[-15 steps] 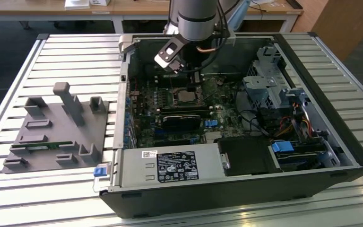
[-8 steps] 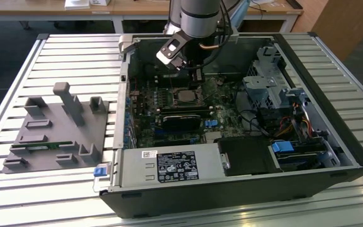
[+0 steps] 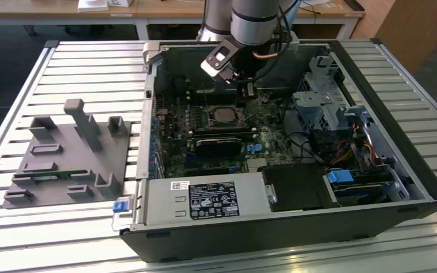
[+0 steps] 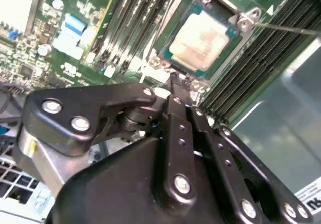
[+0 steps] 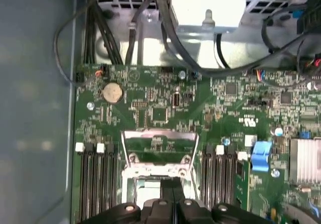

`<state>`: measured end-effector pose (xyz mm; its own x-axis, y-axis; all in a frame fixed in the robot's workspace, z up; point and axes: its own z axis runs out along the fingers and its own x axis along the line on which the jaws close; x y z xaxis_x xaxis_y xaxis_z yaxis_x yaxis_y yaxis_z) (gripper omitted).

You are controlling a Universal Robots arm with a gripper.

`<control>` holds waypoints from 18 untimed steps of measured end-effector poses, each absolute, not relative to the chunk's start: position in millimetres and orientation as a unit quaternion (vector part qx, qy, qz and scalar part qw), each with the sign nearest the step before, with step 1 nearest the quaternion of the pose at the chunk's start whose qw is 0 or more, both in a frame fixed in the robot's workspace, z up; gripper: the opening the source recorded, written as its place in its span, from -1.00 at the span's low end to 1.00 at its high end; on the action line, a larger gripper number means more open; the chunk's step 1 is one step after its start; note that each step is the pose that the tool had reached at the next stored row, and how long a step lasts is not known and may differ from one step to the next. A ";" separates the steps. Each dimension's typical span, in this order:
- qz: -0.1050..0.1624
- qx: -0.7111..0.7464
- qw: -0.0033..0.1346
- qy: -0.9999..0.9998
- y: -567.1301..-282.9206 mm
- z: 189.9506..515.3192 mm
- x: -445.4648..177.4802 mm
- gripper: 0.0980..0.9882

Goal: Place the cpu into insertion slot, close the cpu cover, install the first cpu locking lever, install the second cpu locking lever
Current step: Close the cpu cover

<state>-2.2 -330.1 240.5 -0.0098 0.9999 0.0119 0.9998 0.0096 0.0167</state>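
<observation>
Gripper (image 3: 247, 94) clenched on nothing, its fingers pressed together, poised low inside the computer case (image 3: 295, 236). The case lies open across the middle of the slatted surface (image 3: 89, 62) and reaches toward its edge on the exterior view's right. Grey fixture block (image 3: 66, 159) near the opposite edge. Motherboard (image 5: 150, 108) exposed. White label (image 3: 212, 200) on the metal box at the case's end nearest the exterior camera: printed, nothing I can read. Cpu cover (image 5: 159, 133) stands raised on its hinge. Insertion slot (image 4: 228, 18) lies open. The cpu (image 4: 203, 38) sits flat inside it, just beyond the gripper. Judgement: placing is done and closing the cover is in hand. That calls for bringing the cover down flat without nudging the cpu.
</observation>
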 end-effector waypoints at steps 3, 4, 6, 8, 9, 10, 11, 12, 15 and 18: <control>0.010 0.704 0.002 0.710 -330.1 245.6 -2.0 -0.98; 0.010 0.704 0.002 0.710 -330.1 247.4 -2.0 -0.98; 0.010 0.704 0.002 0.710 -330.1 250.8 -1.9 -0.98; 0.010 0.704 0.001 0.710 -329.7 253.0 -1.9 -0.98; 0.011 0.704 0.001 0.711 -329.3 254.2 -1.9 -0.98; 0.011 0.704 0.001 0.711 -329.1 255.6 -1.9 -0.98; 0.011 0.704 0.001 0.711 -328.9 256.8 -1.9 -0.98; 0.011 0.704 0.001 0.711 -328.8 257.6 -1.9 -0.98; 0.011 0.704 0.001 0.711 -328.6 257.7 -1.8 -0.98; 0.011 0.703 0.001 0.711 -328.6 257.8 2.6 -0.98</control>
<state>2.6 -328.6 257.8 -0.0103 0.9998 0.0145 0.9998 0.0101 0.0168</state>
